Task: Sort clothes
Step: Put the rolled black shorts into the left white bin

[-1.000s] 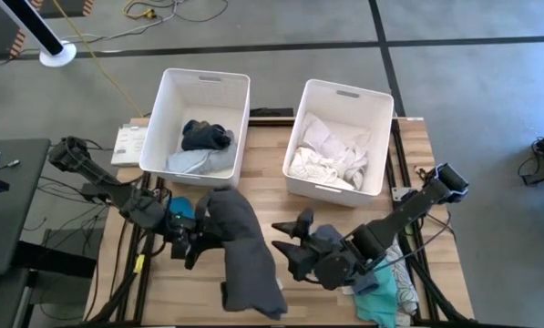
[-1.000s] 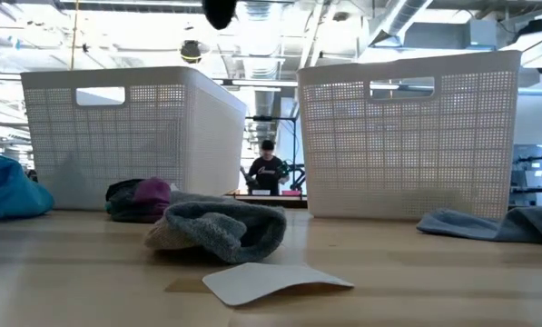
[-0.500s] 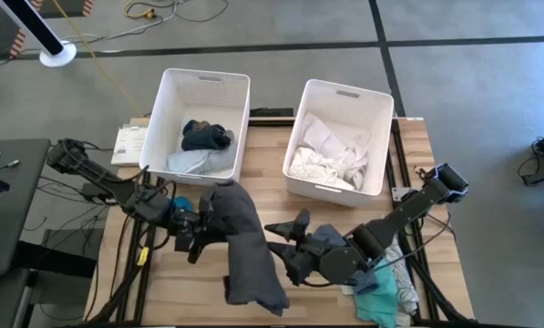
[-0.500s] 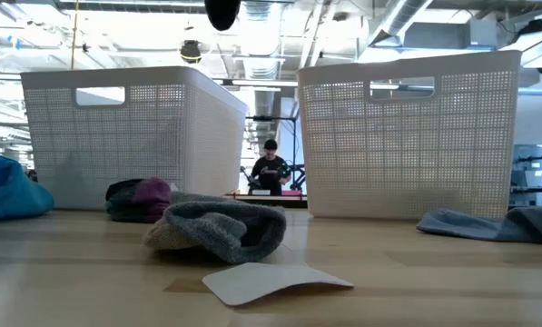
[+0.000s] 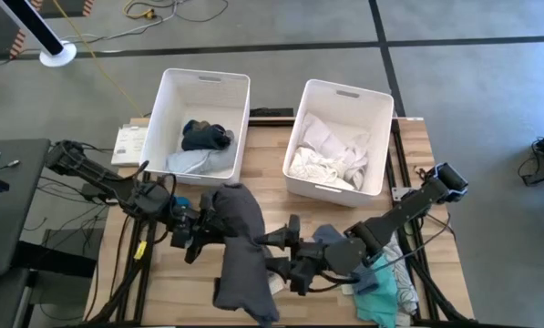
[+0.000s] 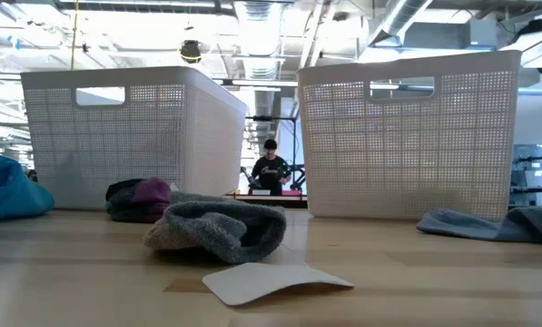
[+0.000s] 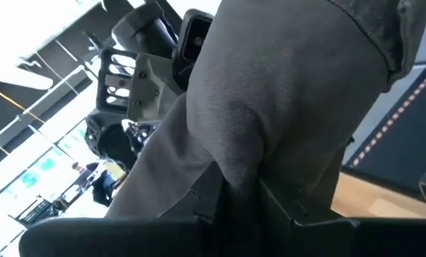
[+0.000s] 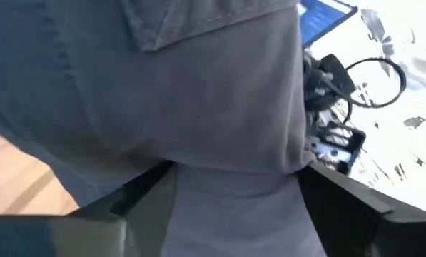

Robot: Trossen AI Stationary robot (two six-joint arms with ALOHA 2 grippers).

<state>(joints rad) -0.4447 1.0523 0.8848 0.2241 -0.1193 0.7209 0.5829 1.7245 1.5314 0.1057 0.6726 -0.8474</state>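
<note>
A dark grey garment (image 5: 241,244) hangs over the table's near middle. It fills the left wrist view (image 7: 284,93) and the right wrist view (image 8: 198,93). My left gripper (image 5: 204,228) is shut on it from the left. My right gripper (image 5: 270,257) is open at the garment's right side, and the cloth lies between its fingers (image 8: 145,196). The left bin (image 5: 173,91) holds navy and pale grey-blue clothes. The right bin (image 5: 319,91) holds white ones. The hanging garment is out of the low view. My left gripper pinches a bunched fold of the garment's upper part (image 7: 234,168) between its two fingers, coming level from the table's left. The garment hangs slack below the hold. My right gripper's open fingers stand on either side of the garment's middle; I cannot tell whether they touch it.
Teal and white patterned clothes (image 5: 381,290) lie under the right arm at the near right. On the table lie a grey knit garment (image 6: 221,229), a black and magenta one (image 6: 136,200), a blue one (image 6: 5,195), a grey one (image 6: 488,223) and a white card (image 6: 271,278).
My right gripper has gone toward the table's left, up to the hanging garment, staying open. My left gripper has shifted a little up with the garment; the garment's lower tip has risen out of the low view, and its lower end has swung toward the left.
</note>
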